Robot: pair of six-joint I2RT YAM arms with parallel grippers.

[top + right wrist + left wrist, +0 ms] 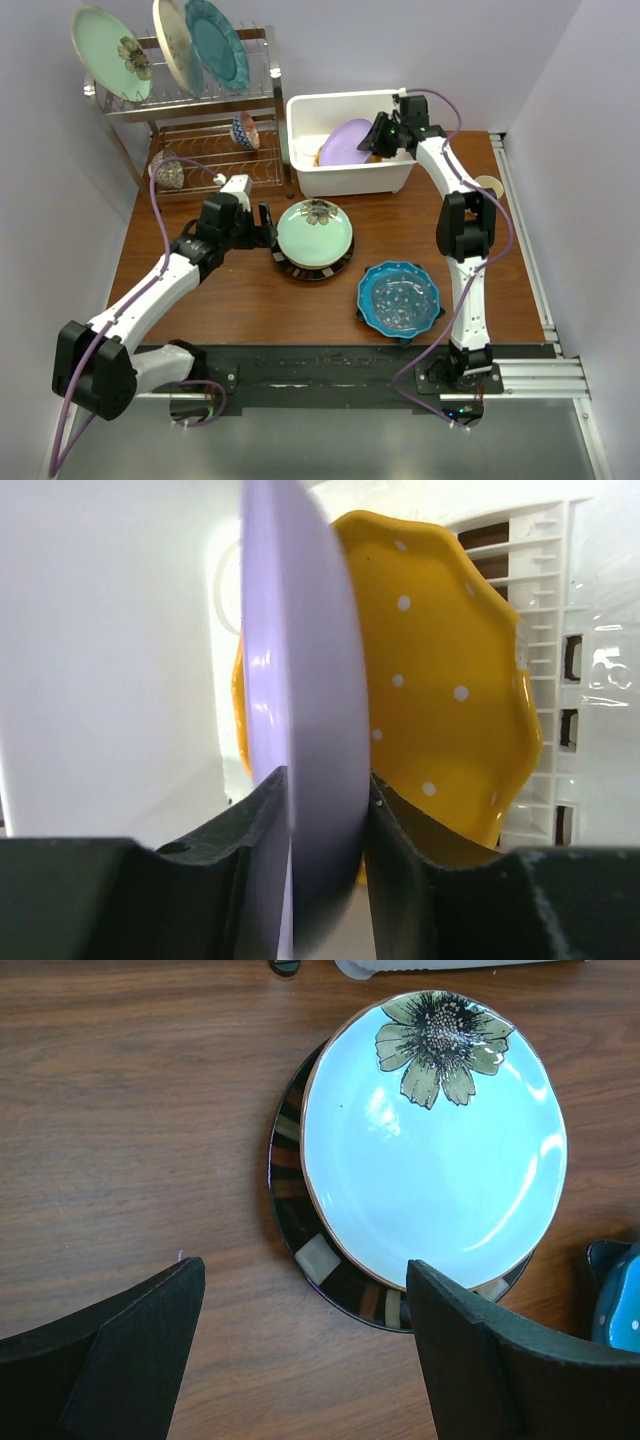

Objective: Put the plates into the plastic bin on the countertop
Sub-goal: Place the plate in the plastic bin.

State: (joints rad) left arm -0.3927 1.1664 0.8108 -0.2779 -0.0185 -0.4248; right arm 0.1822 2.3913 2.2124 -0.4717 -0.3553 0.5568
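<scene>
Where the lilac plate tilts, an orange plate sits just beside.

Bare desk lies open along the left edge and toward the near left corner. The wire rack blocks the far left corner; the bin takes the far edge's middle. Inside it the lilac plate and orange plate stand close together, and whether they touch is unclear. The mint plate sits near the bin, leaving a narrow lane between.

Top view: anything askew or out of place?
Mint flower plate sits off-centre on the dark-rimmed cream plate. Lilac round plate stands tilted in the white plastic bin, right gripper releasing its rim.
</scene>
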